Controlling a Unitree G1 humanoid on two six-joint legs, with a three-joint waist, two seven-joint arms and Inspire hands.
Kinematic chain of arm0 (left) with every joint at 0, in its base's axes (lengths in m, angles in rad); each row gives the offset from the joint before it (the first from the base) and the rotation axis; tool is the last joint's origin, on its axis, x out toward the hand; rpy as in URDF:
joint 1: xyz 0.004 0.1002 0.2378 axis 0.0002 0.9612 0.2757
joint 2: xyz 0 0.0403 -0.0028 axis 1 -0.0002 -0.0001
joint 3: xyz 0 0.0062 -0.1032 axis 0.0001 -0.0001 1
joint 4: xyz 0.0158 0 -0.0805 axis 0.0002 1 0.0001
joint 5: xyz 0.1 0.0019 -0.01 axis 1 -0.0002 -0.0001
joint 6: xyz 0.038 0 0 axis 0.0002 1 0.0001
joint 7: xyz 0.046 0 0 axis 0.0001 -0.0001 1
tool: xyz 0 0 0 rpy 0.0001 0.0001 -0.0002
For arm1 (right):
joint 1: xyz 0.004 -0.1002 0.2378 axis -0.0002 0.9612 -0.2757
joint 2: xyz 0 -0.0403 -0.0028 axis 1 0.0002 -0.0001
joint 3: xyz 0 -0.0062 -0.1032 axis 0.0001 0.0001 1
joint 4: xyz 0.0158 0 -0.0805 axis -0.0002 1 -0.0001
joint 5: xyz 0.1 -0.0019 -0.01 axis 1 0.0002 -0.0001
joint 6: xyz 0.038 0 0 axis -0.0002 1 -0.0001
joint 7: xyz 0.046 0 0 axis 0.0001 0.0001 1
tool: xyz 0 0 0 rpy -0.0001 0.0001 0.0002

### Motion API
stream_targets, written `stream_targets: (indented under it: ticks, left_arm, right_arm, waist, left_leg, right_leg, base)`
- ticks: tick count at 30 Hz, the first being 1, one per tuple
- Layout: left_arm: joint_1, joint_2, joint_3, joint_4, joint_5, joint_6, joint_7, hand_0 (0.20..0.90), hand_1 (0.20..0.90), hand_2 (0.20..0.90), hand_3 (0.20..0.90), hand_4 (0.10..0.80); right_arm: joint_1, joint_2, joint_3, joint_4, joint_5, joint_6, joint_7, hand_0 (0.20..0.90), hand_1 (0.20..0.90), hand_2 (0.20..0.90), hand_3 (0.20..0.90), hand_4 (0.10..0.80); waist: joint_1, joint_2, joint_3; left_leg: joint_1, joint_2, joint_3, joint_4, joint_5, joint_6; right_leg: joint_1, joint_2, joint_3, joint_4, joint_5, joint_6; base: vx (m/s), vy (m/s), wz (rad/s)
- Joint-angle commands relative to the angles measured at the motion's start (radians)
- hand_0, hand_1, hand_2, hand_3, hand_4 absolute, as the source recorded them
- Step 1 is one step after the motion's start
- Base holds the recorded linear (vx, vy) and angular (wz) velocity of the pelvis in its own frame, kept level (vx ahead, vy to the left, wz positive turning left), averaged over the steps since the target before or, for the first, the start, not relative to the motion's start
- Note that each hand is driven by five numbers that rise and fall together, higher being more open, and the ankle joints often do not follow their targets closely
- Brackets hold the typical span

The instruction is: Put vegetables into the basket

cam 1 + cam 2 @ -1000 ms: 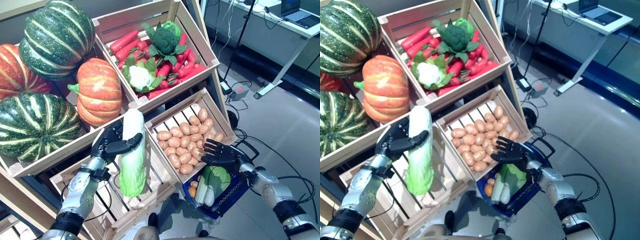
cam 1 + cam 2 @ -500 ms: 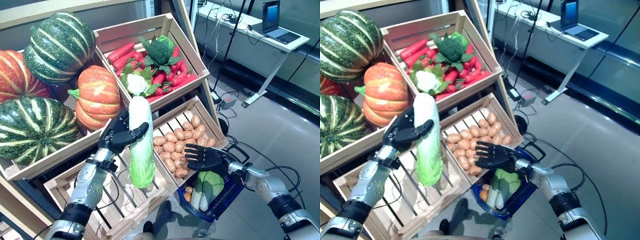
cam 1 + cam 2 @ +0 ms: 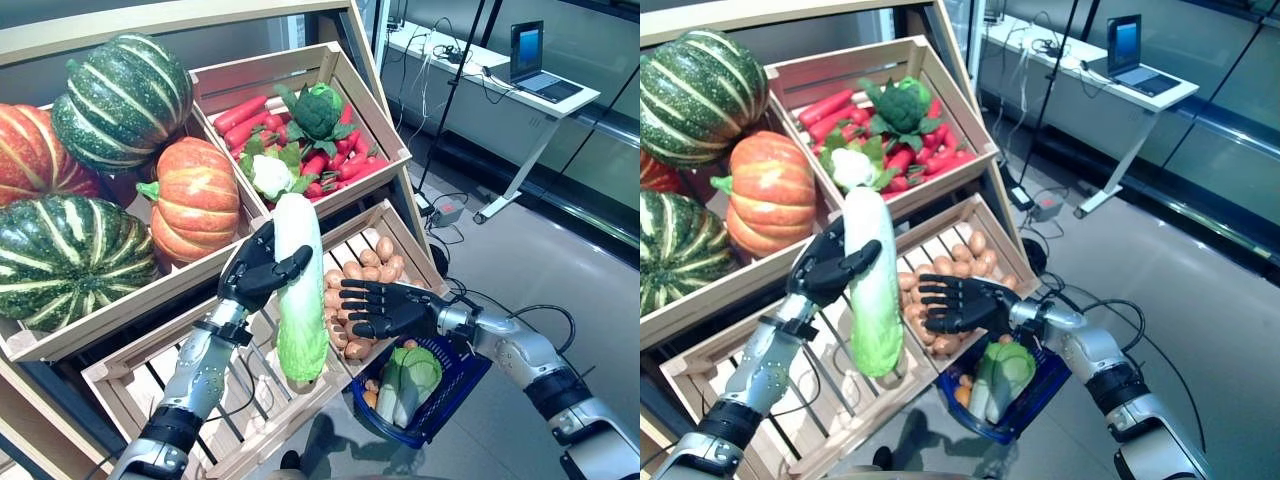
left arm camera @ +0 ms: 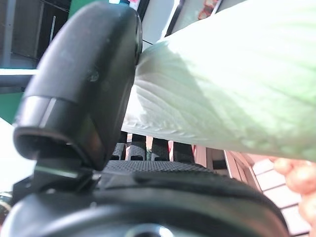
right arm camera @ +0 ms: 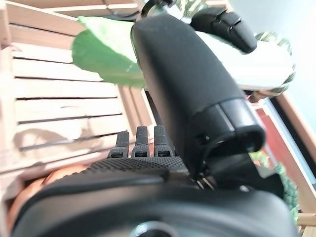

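My left hand is shut on a long white and pale green napa cabbage, held upright in front of the wooden stand, leafy end down. It also shows in the left wrist view, pinched by the thumb. My right hand is open with fingers straight, just right of the cabbage and above the blue basket on the floor. The basket holds a leafy green and white vegetable and something small and orange.
The wooden stand rises behind the hands, with a slatted lower crate under my left arm. A white desk with a laptop stands at the back right. Grey floor lies to the right of the basket.
My left hand has carried the cabbage to the right, close to the right hand. The right hand has reached left towards it. The camera has shifted too.
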State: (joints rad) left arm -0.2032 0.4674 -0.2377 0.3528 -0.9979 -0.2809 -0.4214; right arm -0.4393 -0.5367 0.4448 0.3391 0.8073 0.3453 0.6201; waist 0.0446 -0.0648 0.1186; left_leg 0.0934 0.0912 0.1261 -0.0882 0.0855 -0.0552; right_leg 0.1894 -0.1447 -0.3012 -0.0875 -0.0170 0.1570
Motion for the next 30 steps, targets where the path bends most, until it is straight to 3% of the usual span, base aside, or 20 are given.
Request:
stream_targets:
  ticks: [1,11,21,28,29,30]
  left_arm:
    - [-0.208,-0.030,-0.044,-0.071,-0.065,-0.049,-0.071,0.300,0.300,0.300,0.300,0.400]
    - [-0.211,-0.066,-0.104,-0.086,-0.064,-0.028,-0.120,0.300,0.300,0.300,0.300,0.400]
    - [-0.225,-0.061,-0.139,-0.113,-0.085,0.004,-0.150,0.300,0.300,0.300,0.300,0.400]
    - [-0.221,-0.118,-0.157,-0.130,-0.126,0.018,-0.165,0.300,0.300,0.300,0.300,0.400]
    - [-0.222,-0.124,-0.160,-0.131,-0.129,0.020,-0.164,0.300,0.300,0.300,0.300,0.400]
    - [-0.223,-0.131,-0.161,-0.130,-0.129,0.020,-0.165,0.300,0.300,0.300,0.300,0.400]
  right_arm:
    - [-0.136,0.046,0.029,-0.012,0.137,-0.032,0.005,0.900,0.900,0.900,0.900,0.800]
    - [-0.176,0.122,0.085,0.022,0.198,0.079,0.081,0.900,0.900,0.900,0.900,0.800]
    - [-0.178,0.140,0.138,0.036,0.193,0.114,0.106,0.900,0.900,0.900,0.900,0.800]
    - [-0.181,0.209,0.134,0.129,0.194,0.136,0.078,0.900,0.900,0.900,0.900,0.800]
    - [-0.182,0.216,0.129,0.144,0.213,0.124,0.065,0.552,0.552,0.552,0.552,0.568]
    - [-0.184,0.224,0.123,0.159,0.229,0.112,0.055,0.300,0.300,0.300,0.300,0.400]
  waist:
    - [0.030,0.004,-0.081]
    - [0.043,0.003,-0.084]
    - [0.045,0.003,-0.086]
    - [0.049,0.005,-0.089]
    - [0.050,0.006,-0.089]
    - [0.051,0.006,-0.090]
  left_leg:
    - [0.011,0.052,-0.010,0.001,-0.053,-0.060]
    - [0.025,0.055,-0.018,0.001,-0.061,-0.058]
    - [0.026,0.056,-0.019,0.001,-0.058,-0.061]
    - [0.030,0.057,-0.019,0.001,-0.058,-0.060]
    - [0.030,0.057,-0.019,0.001,-0.059,-0.059]
    - [0.031,0.056,-0.019,0.001,-0.059,-0.058]
  right_leg:
    - [-0.034,-0.065,0.013,0.003,0.087,-0.004]
    - [-0.016,-0.064,0.017,0.002,0.081,-0.009]
    - [-0.016,-0.066,0.021,0.000,0.084,-0.008]
    - [-0.014,-0.066,0.022,0.000,0.084,-0.010]
    - [-0.014,-0.066,0.022,0.000,0.084,-0.011]
    - [-0.014,-0.065,0.022,0.000,0.084,-0.011]
  base:
    - [0.000,0.000,0.00]
    - [0.000,0.000,0.00]
    - [0.000,0.000,0.00]
    - [0.005,0.001,0.00]
    - [0.033,0.008,0.00]
    - [0.031,0.007,0.00]
